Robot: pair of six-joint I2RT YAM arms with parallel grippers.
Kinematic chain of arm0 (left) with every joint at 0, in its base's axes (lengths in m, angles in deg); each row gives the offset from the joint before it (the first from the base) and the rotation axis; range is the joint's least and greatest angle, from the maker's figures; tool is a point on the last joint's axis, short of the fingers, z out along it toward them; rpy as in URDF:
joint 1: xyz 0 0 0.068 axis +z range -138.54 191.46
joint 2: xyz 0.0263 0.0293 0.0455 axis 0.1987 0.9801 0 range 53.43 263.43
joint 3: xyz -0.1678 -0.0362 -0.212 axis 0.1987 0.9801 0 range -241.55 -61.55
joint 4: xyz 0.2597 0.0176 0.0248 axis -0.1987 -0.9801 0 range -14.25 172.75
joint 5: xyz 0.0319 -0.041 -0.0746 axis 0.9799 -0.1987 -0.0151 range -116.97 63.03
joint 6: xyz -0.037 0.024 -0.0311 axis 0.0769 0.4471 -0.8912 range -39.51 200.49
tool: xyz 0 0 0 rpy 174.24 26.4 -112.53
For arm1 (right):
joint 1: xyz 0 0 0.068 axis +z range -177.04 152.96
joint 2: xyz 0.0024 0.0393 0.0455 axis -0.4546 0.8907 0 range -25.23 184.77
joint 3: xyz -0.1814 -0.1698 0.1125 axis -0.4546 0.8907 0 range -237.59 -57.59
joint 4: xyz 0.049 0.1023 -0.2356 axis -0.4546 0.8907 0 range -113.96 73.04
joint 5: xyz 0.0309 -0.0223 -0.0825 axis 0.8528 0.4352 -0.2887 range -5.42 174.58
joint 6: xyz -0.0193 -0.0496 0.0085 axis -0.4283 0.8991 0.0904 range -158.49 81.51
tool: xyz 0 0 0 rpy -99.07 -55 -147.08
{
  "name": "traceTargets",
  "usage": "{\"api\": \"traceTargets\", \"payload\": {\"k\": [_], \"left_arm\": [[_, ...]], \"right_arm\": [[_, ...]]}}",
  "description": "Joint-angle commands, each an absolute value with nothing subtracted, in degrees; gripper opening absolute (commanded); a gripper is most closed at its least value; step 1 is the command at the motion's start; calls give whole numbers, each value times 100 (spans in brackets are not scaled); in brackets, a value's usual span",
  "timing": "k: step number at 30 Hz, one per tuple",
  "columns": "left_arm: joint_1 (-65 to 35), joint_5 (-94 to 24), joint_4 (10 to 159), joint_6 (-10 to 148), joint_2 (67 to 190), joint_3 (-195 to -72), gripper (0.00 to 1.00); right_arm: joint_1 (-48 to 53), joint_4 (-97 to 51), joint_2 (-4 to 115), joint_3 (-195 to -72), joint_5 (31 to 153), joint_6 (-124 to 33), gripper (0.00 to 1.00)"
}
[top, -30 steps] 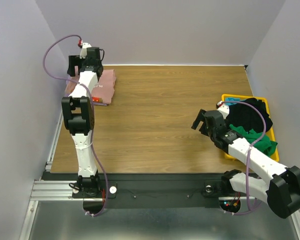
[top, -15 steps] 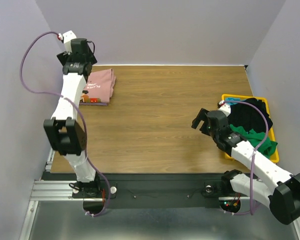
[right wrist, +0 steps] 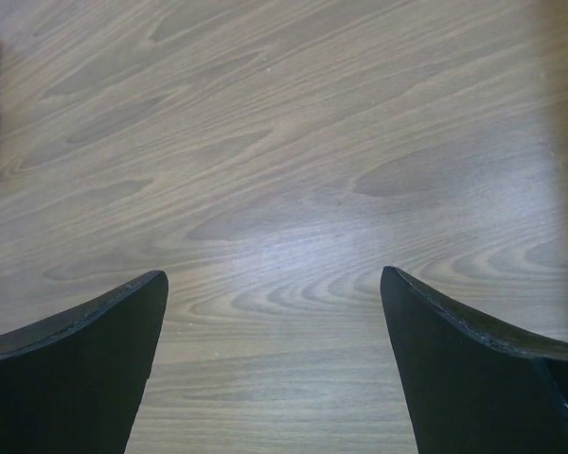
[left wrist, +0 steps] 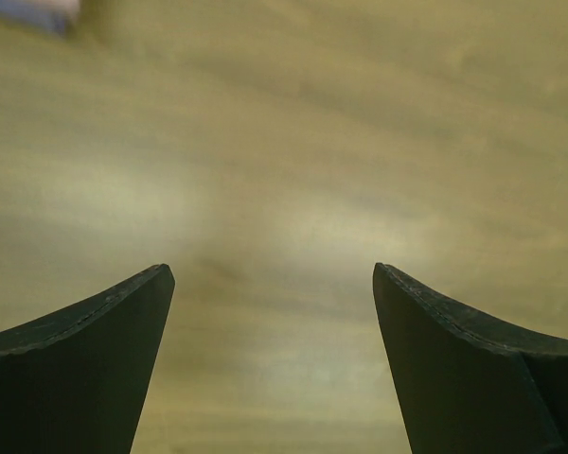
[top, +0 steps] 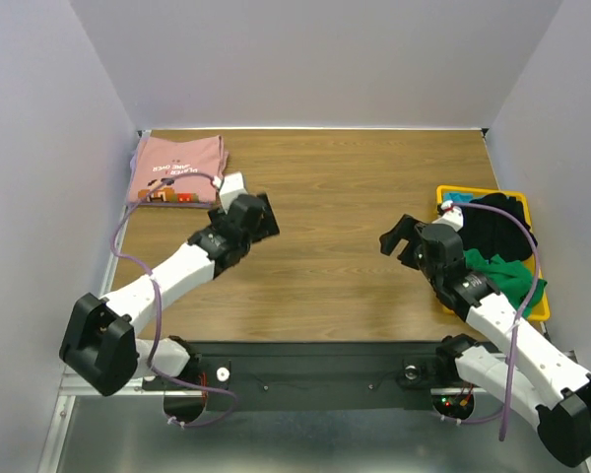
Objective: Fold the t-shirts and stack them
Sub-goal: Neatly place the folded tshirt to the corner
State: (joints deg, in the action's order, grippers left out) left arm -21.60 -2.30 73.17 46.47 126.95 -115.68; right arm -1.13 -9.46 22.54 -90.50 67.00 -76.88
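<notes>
Table (top: 355,187) far-left: pink t-shirt (top: 180,164) folded, print nearward.

Top view's bright and even, just soft shadows. Left wrist view is smeared and yellowish. Right wrist's sharp, with pale sheen mid-table (right wrist: 293,236).

You are working in a robotics lab's test cell. Plain grey panels (top: 39,197) are boxing in a wood-grain worktop (top: 345,197) on three sides. Two white-and-black robot arms (top: 167,281) are sitting bolted to a black base plate (top: 315,360) beside a bare aluminium rail (top: 89,379), trailing loose purple cables (top: 116,244). A folded pink shirt (top: 177,168) and a yellow bin (top: 443,193) of clothes are lying on the worktop.
</notes>
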Motion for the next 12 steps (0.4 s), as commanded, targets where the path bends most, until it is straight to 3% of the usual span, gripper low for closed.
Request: {"api": "traceTargets", "payload": {"k": [1,12], "left_arm": [[-2703,55,7599,3770,11971,-10849,98],[-2950,572,7063,3435,11039,-10242,99]], "right_arm": [[-128,-972,1987,-8880,6736,-7690,100],[-128,-972,1486,-8712,6622,-7549,100]]}}
